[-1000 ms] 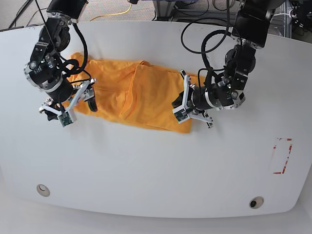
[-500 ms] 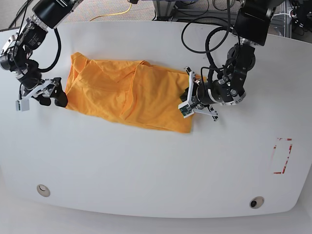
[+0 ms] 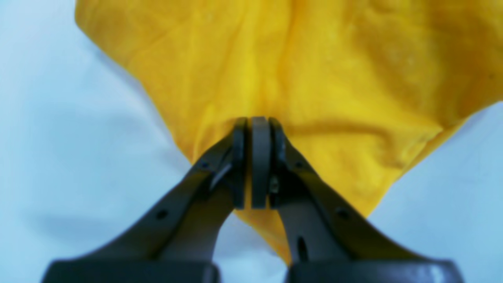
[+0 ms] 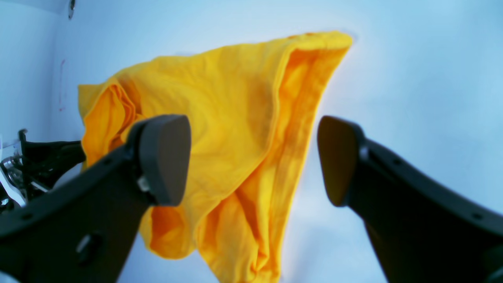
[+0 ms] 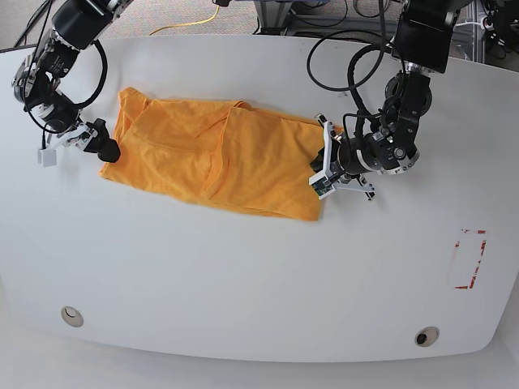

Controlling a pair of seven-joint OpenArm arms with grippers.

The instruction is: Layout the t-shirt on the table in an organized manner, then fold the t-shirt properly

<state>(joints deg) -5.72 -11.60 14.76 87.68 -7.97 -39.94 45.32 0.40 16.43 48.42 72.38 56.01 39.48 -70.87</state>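
**T-shirt spread crosswise on the table, pinched at one end**

T-shirt point(image 5: 215, 158), orange-yellow, lies on the upper middle part of the white table point(image 5: 259, 267), stretched sideways in the base view with several soft folds and one raised crease running across its middle. Its edges are uneven: the end on that view's left rises to a corner, and the lower edge slants down toward the end on that view's right.

At that right-hand end, the left gripper point(image 3: 254, 163) has its jaws pressed together on the shirt's edge; in the left wrist view a thin strip of yellow cloth shows between the closed pads point(image 3: 260, 157), and the fabric fans out from that pinch. The same gripper point(image 5: 322, 170) is raised over the cloth in the base view.

At the other end, the right gripper point(image 4: 253, 157) stands with its jaws wide apart and nothing between them. In the right wrist view the shirt point(image 4: 220, 149) lies beyond the two fingers point(image 4: 165, 157), apart from them. In the base view this gripper point(image 5: 99, 146) is just beside the shirt's corner.

Farther out on the tabletop are a red-tape rectangle outline point(image 5: 469, 259) near the edge on the base view's right, and two round grommets point(image 5: 71, 315) along the near edge.
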